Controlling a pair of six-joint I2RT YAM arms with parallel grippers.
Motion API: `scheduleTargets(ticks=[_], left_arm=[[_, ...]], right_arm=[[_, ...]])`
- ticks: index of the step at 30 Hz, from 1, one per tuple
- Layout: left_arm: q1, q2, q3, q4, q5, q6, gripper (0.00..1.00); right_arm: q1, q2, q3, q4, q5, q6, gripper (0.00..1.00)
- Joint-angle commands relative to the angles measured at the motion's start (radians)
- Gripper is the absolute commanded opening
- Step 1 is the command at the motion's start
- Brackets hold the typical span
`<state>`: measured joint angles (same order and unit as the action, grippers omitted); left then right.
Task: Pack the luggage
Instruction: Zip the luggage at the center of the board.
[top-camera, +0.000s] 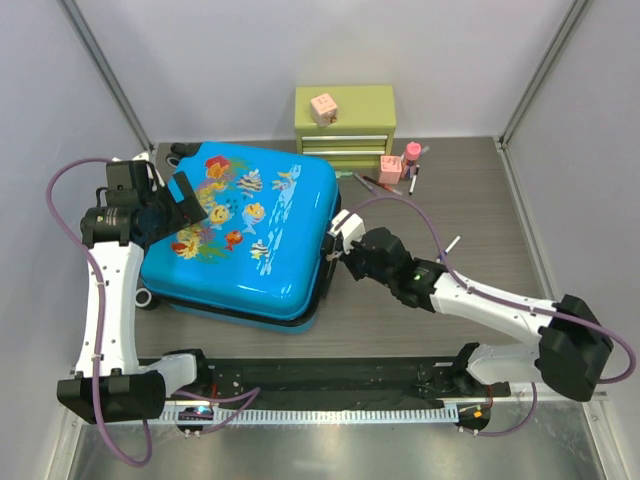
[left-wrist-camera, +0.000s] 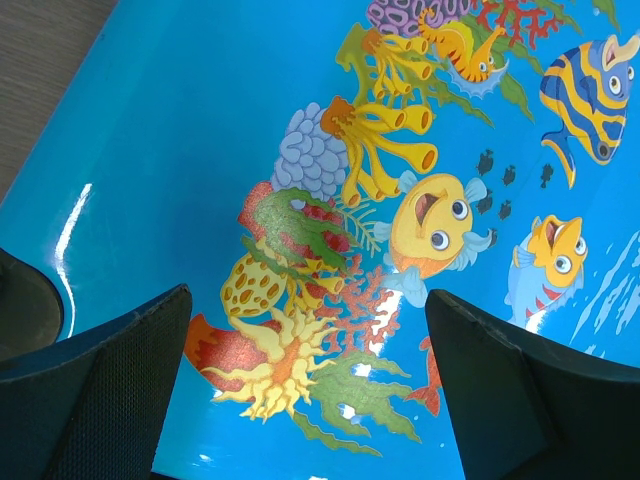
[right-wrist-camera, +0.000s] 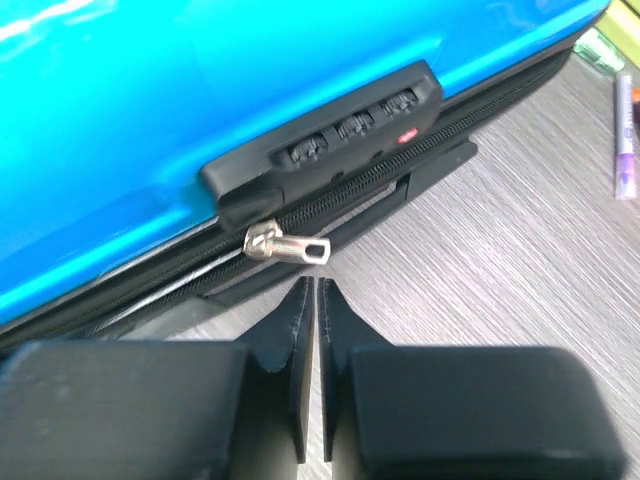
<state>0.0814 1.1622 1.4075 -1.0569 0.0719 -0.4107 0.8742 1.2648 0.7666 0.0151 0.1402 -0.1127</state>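
While the case (top-camera: 250, 230) lies flat and zipped shut on the left half of the table (top-camera: 480, 190), printed shell up, the left gripper (top-camera: 190, 203) hangs over its left part. Its fingers (left-wrist-camera: 90, 390) are spread wide with nothing between them, only fish and coral showing in the gap.

Over to the case's right edge now: the right gripper (right-wrist-camera: 316, 290) sits low over the table, tips pointing at the zip line. These fingers are drawn together to a thin slit and hold nothing. A silver zip pull (right-wrist-camera: 288, 245) lies just beyond the tips, apart from them, sticking out from the black zip track under the corner of the combination lock (right-wrist-camera: 340, 135).

Bare wood-grain table runs all along that edge and out to the right, plenty of room there. It is tighter at the back, where a green chest (top-camera: 345, 120) stands close behind the case's far right corner, a pink cube (top-camera: 322, 107) on top. Pens (top-camera: 380, 183) lie scattered just in front of the chest. At the near left corner a black wheel (top-camera: 147, 298) pokes out beside the left arm.
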Motion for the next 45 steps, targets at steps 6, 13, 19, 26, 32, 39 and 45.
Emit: scheduleTargets(ticks=[6,13,19,26,32,39,45], left_arm=[[0.000,-0.019,-0.005,0.014,0.019,0.016,1.00],[0.000,-0.029,-0.004,0.014,0.022,0.029,1.00],[0.000,-0.044,-0.021,0.029,0.081,0.056,1.00],[0.000,-0.062,-0.028,0.021,0.082,0.087,1.00],[0.000,-0.062,-0.045,0.032,0.086,0.087,1.00],[-0.002,-0.061,-0.067,0.044,0.083,0.092,1.00],[-0.002,-0.067,-0.090,0.051,0.083,0.093,1.00]], right_arm=[[0.002,-0.021,0.043,-0.141,-0.117,-0.048,0.46],[0.003,-0.002,-0.030,0.049,-0.183,-0.194,0.84],[-0.024,-0.027,-0.009,0.034,-0.172,-0.251,0.99],[-0.087,0.031,0.059,-0.006,-0.277,-0.314,0.99],[-0.099,0.061,0.023,0.088,-0.317,-0.396,0.98],[-0.113,0.108,0.014,0.146,-0.398,-0.432,0.96],[-0.130,0.143,0.016,0.193,-0.452,-0.427,0.83]])
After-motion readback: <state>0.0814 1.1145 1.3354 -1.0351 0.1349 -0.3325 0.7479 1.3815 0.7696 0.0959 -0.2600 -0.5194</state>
